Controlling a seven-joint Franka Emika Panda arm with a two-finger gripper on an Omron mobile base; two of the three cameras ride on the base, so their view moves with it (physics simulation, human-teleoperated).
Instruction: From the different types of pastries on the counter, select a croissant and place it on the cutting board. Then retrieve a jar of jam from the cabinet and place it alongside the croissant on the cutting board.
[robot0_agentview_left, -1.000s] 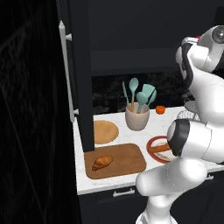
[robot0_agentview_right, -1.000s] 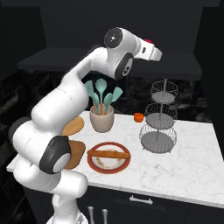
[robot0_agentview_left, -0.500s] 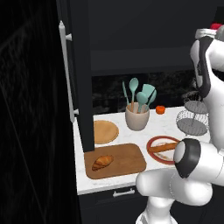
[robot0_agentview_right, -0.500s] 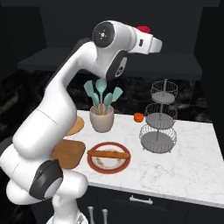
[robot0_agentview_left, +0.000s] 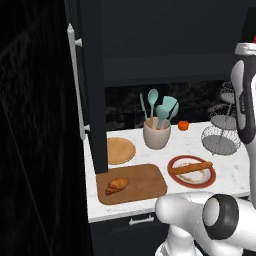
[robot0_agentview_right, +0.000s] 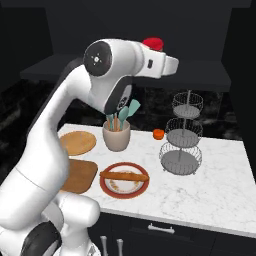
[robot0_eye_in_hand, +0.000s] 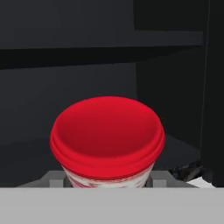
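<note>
Pincer (robot0_eye_in_hand: 108, 183) clamped on jam jar (robot0_eye_in_hand: 107, 142), red lid facing cam, tips mostly hidden, prob. touching both sides

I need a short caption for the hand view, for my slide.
Red-lidded jar of jam held in the pincer, before the dark cabinet shelf.
</note>
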